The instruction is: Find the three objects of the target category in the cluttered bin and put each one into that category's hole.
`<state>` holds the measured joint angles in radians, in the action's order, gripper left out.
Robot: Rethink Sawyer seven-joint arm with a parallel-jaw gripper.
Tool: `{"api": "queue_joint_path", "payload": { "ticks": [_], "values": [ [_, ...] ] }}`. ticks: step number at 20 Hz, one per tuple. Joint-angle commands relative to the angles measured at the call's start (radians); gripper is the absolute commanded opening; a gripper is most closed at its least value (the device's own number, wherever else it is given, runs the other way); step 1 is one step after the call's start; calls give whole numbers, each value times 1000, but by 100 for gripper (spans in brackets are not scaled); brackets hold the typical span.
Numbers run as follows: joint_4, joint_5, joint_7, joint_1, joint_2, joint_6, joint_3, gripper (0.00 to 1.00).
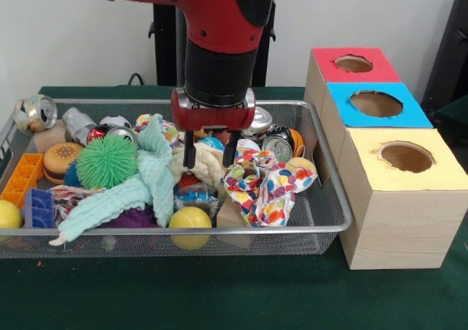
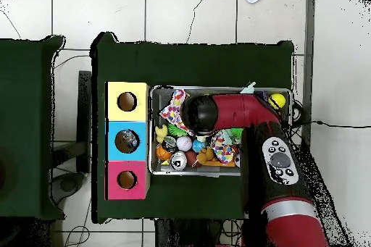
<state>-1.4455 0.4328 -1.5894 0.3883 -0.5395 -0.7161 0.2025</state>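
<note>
I had the gripper (image 1: 210, 153) hanging over the middle of the bin (image 1: 322, 224). Its two fingers (image 1: 189, 154) were spread apart and held nothing. Right under it lay a cream cloth (image 1: 206, 166), and a mint cloth (image 1: 146, 184) lay just beside that, stretching long toward the front corner with the yellow ball (image 1: 9, 214). A spotty cloth (image 1: 265, 192) sat on the side of the boxes. I did not know which kind of thing was wanted. I guessed it could be the cans (image 1: 278, 147), which lay behind the gripper, near the back wall. From above, something already sat in the blue box's hole (image 2: 127, 140), but I could not tell what. The blue box (image 1: 376, 105) stood between the red box (image 1: 354, 64) and the yellow box (image 1: 406, 158), all just beside the bin. So any pick had to go sideways to the boxes.
</note>
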Motion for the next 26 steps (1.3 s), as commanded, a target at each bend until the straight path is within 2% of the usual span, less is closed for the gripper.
{"api": "queue_joint_path", "payload": {
  "ticks": [1, 4, 10, 11, 13, 20, 26],
  "values": [
    [73, 83, 26, 1, 122, 78, 31, 100],
    [120, 98, -4, -14, 162, 81, 13, 100],
    [146, 133, -15, -14, 187, 100, -12, 100],
    [124, 140, -20, -10, 176, 118, -17, 100],
    [145, 149, -12, -3, 200, 132, -13, 100],
    [181, 154, 0, 6, 241, 157, -3, 100],
    [187, 134, -17, -1, 258, 123, -13, 100]
  ]
}}
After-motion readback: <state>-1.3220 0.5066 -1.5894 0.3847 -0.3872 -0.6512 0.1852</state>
